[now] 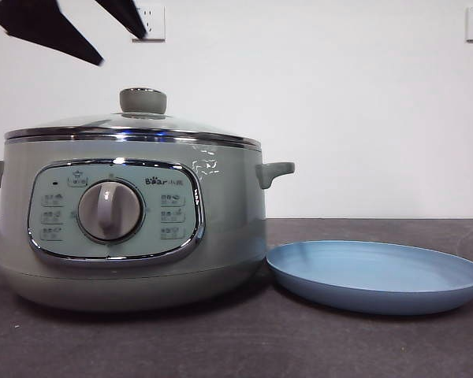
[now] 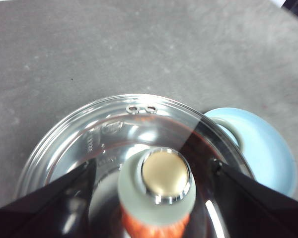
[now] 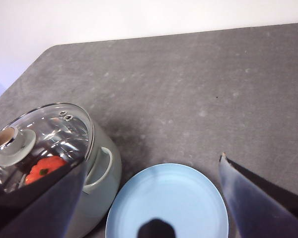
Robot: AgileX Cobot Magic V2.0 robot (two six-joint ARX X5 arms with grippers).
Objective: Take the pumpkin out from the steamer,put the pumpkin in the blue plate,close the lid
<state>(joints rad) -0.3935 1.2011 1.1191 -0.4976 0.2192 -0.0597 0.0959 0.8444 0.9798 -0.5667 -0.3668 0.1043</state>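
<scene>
Lid [image 1: 134, 126] on steamer [image 1: 134, 228], pumpkin [image 3: 44, 168] inside. We centre left gripper [image 2: 156, 171], jaws spread, over knob [image 2: 157, 186], then descend, clamp, lift straight. Right gripper [image 3: 154, 198] spread above blue plate [image 3: 174, 198].

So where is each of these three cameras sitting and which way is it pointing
Front view: low at table height, facing the steamer and blue plate; black hand tips top left.
Left wrist view: above the lid, looking down; left hand open around the knob.
Right wrist view: above the plate, right hand open.
All share steamer, lid and plate; both wrist views show the pumpkin.
</scene>
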